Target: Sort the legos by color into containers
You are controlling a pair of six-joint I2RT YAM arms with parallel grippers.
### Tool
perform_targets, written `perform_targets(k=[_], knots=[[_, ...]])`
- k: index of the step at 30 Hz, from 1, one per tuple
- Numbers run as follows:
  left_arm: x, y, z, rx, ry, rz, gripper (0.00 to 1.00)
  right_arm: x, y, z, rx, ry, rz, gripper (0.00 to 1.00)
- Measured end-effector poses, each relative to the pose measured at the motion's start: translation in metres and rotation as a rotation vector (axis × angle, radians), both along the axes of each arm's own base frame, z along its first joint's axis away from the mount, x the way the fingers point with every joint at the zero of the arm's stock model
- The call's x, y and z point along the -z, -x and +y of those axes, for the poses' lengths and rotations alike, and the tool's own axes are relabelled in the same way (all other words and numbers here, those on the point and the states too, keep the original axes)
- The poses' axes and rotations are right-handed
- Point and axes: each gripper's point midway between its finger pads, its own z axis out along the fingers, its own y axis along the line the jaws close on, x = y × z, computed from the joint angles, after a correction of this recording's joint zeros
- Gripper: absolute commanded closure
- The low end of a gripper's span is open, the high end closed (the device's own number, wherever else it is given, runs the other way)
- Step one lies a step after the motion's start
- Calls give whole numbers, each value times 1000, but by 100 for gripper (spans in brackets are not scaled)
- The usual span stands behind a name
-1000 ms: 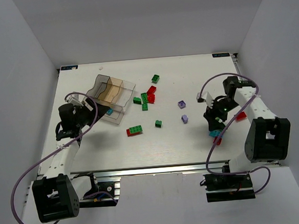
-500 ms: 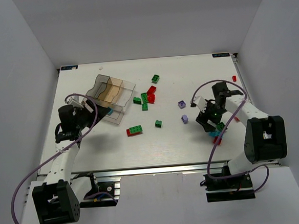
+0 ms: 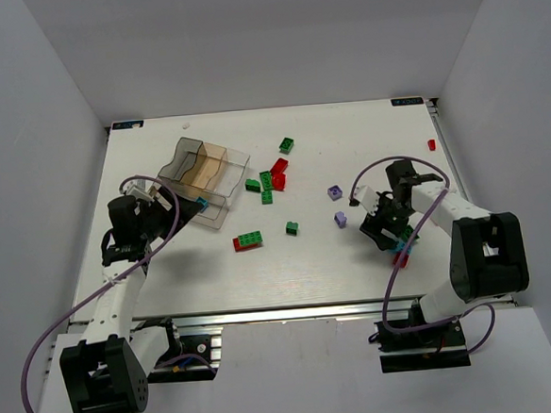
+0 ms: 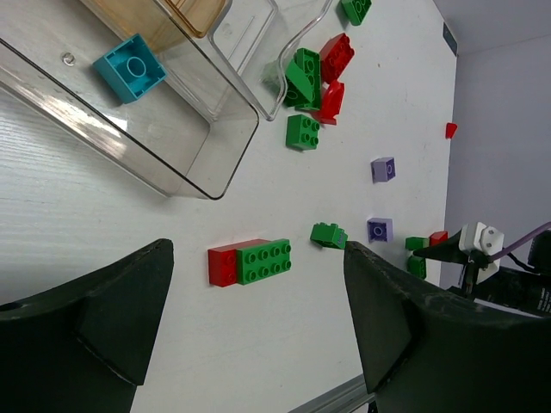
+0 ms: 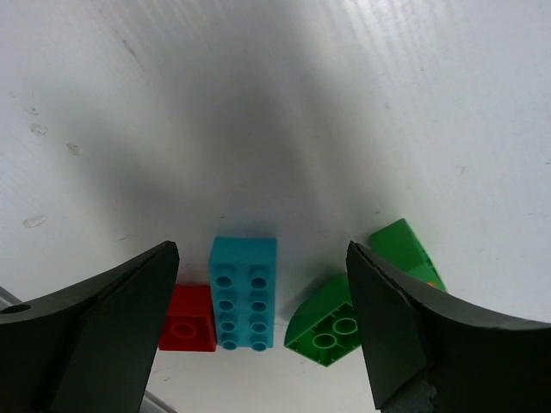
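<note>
Left tool [image 4: 256,258] spread wide, right tool [image 5: 263,249] spread wide too, seemingly aimed straight down

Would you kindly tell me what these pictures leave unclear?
Top view: the right hand covers most of the bricks beneath it.
Left wrist view: the tray is cut off by the top edge, so its far compartments go unseen.
Top view: the far-right red piece is too small to identify.

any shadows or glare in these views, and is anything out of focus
Right wrist: broad grey shadow on the table above the cyan brick, itself sharp. Left wrist: glare streaks on the clear tray wall; near fingers look soft. Top external: even light, faint shadow beside the left arm.
</note>
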Motion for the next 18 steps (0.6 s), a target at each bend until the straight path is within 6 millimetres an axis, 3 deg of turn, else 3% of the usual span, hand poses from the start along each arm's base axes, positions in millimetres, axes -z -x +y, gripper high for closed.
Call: perform_targets(k=[14,18], knots=[[5,2,1,-1,-5,22,11,13,29,-14,-9,73,29,26],[6,2,1,0,-7,22,10,14,28,-17,-6,93,22,37]])
